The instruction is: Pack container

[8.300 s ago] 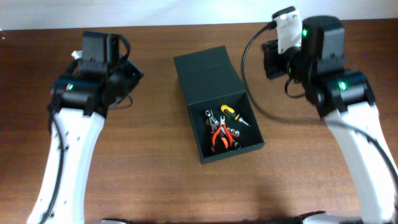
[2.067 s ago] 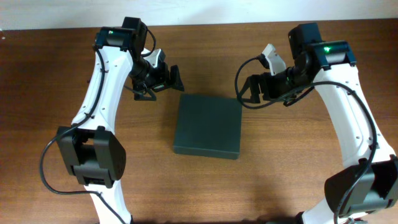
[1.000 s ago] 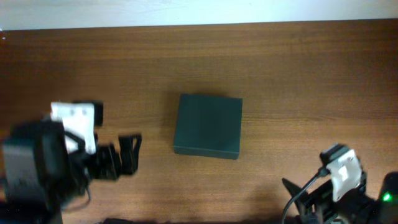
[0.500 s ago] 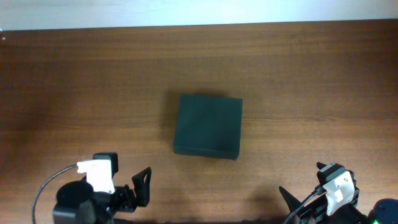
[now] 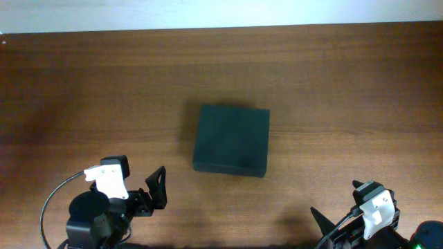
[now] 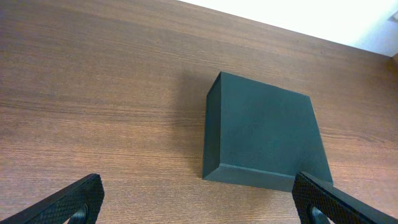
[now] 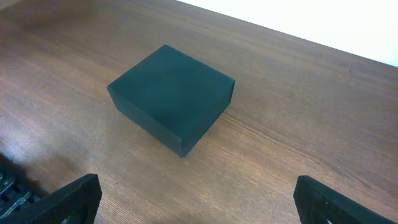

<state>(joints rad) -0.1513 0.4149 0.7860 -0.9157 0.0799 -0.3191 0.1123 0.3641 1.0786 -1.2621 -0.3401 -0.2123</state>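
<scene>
The container point(image 5: 231, 140) is a dark green-black box with its lid shut, resting flat on the wooden table near the middle. It also shows in the left wrist view as the container point(image 6: 264, 134) ahead and to the right, and in the right wrist view as the container point(image 7: 171, 96) ahead and to the left. My left gripper point(image 5: 154, 195) is held high at the front left, open and empty, well short of the box. My right gripper point(image 5: 332, 228) is at the front right edge, open and empty, partly cut off by the frame.
Bare brown wood point(image 5: 346, 104) surrounds the box on all sides. The table's far edge point(image 5: 221, 29) meets a white wall. A dark part of the other arm point(image 7: 9, 186) shows at the lower left of the right wrist view.
Both arms have drawn back toward the front edge of the table, away from the box. The left gripper shifted slightly in the last half second. The box was open earlier and has since been closed.
</scene>
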